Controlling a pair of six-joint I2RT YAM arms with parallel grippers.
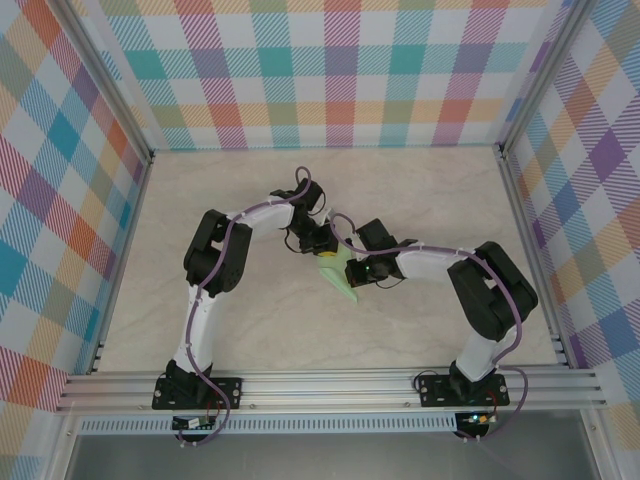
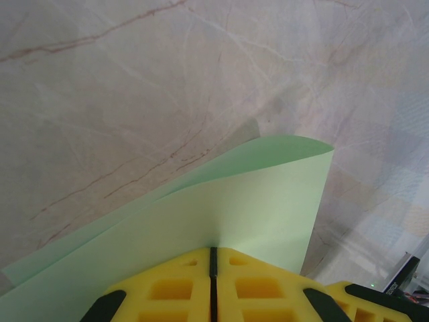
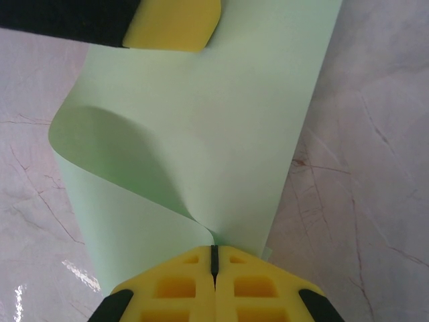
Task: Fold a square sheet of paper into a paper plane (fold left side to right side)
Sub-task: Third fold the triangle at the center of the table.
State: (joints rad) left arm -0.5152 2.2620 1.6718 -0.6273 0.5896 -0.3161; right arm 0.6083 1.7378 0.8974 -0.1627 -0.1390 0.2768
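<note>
My left fingers [image 1: 318,245] and my right fingers [image 1: 356,271] meet near the middle of the counter [image 1: 250,200]. The square sheet of paper [image 1: 338,280] is between them. It is pale green and looks small from above. My left fingers are at its 11 o'clock end. My right fingers are at its 3 o'clock side. Its tip at 5 o'clock pokes out past them.

In my left wrist view, my left fingers [image 2: 218,263] are pressed together, and the edge of the paper [image 2: 234,215] is pinched between them. The paper spreads away from them toward 12 o'clock. It is bent over, so I see two layers, one on top of the other. The bend is round and soft at 1 o'clock.

In my right wrist view, my right fingers [image 3: 219,260] are pressed together too, and they pinch the near edge of the paper [image 3: 201,134]. The paper runs up toward 12 o'clock. A big puffy bump curls up on its 9 o'clock side. At 12 o'clock, a yellow tip of my left fingers [image 3: 174,23] sits on the far end of the paper.

The counter [image 3: 375,168] under the paper is pale stone with thin brown lines. Checked walls [image 1: 340,60] in many colours stand around it.
</note>
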